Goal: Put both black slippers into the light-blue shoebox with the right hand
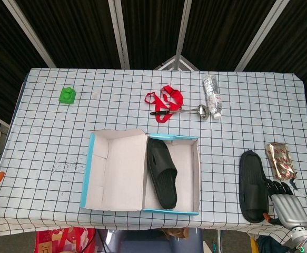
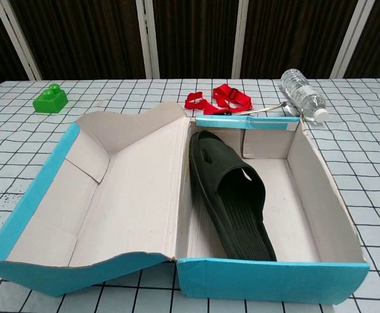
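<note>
A: Where is the right robot hand [image 1: 283, 196]?
B: At the near right corner of the table [image 1: 48, 132], just beside the near end of the loose slipper [image 1: 253, 185]. Its dark fingers [image 1: 276, 185] point away from the robot, and I cannot tell whether they are spread or curled. The left one just shows at the left edge of the head view.
A: How many slippers?
B: Two, both black. The loose one lies on the table right of the shoebox [image 1: 142, 171]; the other slipper [image 2: 232, 195] lies inside it, along the left wall of its right half.
A: Any writing?
B: None readable. One foil packet [image 1: 281, 160] with red marks sits beyond the hand; one bottle [image 1: 212, 96], one ladle [image 1: 182, 111], one red strap [image 1: 164, 100], one green block [image 1: 67, 95] farther back
</note>
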Motion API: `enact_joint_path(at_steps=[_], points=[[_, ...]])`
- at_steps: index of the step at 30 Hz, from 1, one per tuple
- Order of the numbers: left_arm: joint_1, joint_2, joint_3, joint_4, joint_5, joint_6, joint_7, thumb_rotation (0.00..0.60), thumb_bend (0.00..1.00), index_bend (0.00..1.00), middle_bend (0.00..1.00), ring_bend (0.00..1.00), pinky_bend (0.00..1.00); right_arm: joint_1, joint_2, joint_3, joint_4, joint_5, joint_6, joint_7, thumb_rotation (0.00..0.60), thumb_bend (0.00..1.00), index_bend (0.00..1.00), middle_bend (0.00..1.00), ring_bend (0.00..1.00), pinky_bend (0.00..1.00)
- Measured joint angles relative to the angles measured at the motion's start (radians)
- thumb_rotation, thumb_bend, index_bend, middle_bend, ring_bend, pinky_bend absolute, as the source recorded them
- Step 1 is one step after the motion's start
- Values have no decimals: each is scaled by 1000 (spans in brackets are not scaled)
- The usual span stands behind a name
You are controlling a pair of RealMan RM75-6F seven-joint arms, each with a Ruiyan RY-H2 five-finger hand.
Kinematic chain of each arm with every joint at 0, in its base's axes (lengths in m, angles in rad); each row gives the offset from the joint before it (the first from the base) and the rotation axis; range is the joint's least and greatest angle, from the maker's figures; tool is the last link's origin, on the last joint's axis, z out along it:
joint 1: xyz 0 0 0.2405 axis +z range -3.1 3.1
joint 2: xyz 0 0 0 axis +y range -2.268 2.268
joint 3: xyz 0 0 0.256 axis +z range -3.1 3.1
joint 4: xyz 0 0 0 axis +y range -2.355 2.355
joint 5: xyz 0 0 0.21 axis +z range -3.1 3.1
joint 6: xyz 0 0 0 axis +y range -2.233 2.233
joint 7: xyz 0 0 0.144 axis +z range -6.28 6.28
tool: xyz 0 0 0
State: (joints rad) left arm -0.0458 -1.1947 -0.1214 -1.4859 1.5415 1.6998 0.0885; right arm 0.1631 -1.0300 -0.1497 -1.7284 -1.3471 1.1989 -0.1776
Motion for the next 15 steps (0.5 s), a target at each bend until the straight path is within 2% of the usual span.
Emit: enact_joint_path(at_steps=[15], points=[[3, 0, 7, -11, 8, 1, 11, 600, 218, 32, 0, 0, 16, -28, -114, 14, 71, -59, 24, -13, 600, 301, 0, 34, 15, 0]])
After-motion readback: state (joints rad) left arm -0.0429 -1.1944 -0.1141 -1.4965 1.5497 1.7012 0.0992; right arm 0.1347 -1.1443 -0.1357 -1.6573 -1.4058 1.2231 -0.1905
